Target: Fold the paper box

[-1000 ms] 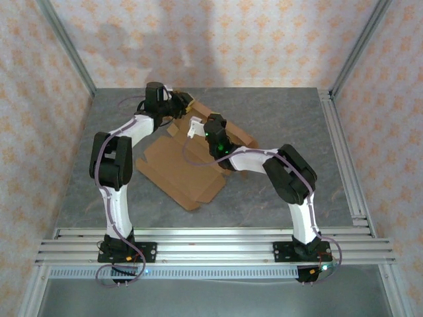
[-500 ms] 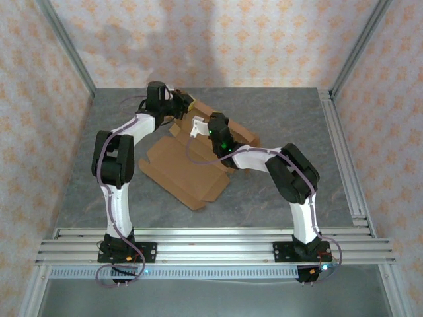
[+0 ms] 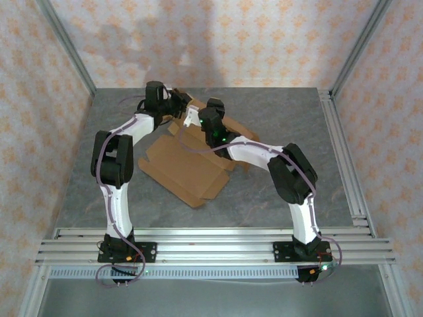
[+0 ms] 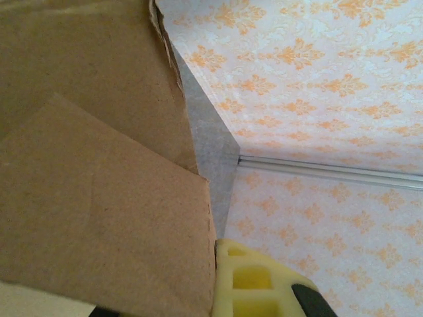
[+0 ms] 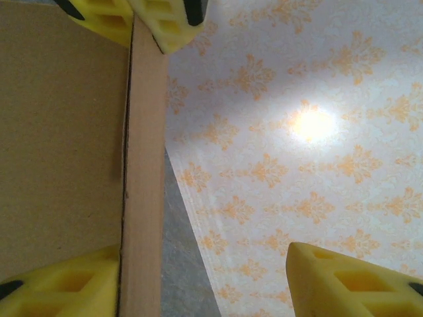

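While the left tool pinches the paper box flap, the right tool has spread wide and moved closer.

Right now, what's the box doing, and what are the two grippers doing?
box: not folded up yet, mostly lying flat, with its far flap lifted.
left gripper: shut, pinching the edge of the lifted flap.
right gripper: open, set around the same flap's edge, not squeezing it.
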